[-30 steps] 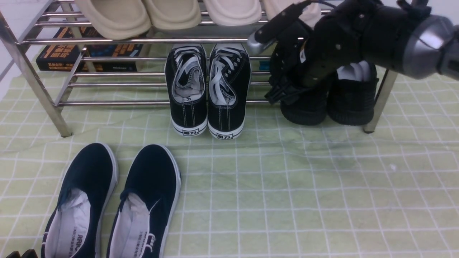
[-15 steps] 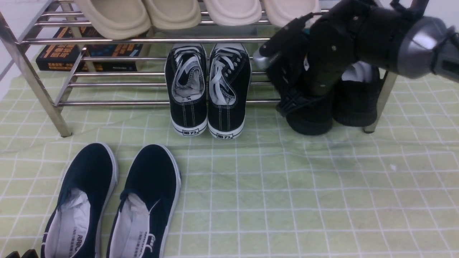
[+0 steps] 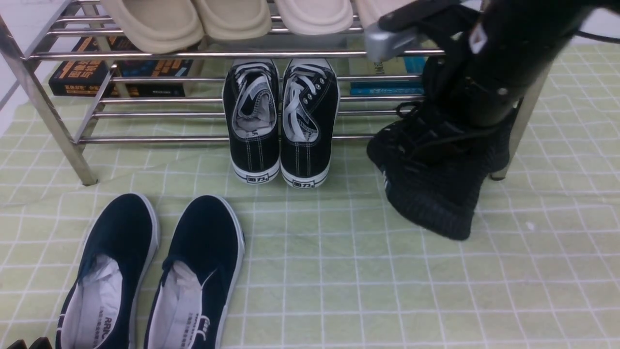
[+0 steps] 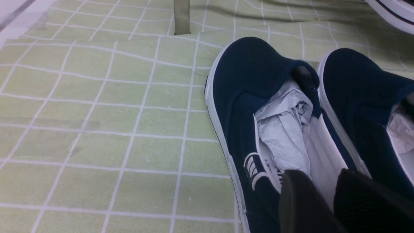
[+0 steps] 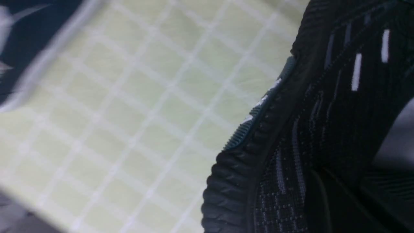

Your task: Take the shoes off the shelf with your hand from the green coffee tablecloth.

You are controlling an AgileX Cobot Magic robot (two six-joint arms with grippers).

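My right hand, black with a silver-grey thumb tip, is shut on one black knit sneaker. It holds the sneaker off the silver shelf, tilted toe-down over the green grid tablecloth. The second sneaker is mostly hidden behind the hand. The right wrist view shows the knit upper with white dashes above the cloth. My left gripper is open and empty over a navy slip-on, at the front view's bottom left corner.
Black canvas lace-ups stand on the shelf's lower tier, beige slippers on the upper one. Navy slip-ons lie on the cloth at front left. Books lie behind the shelf. The shelf's right leg stands beside the hand.
My right hand has pulled one black sneaker forward off the lower tier and raised it, the toe now tipped down over the cloth. The left arm has not moved.
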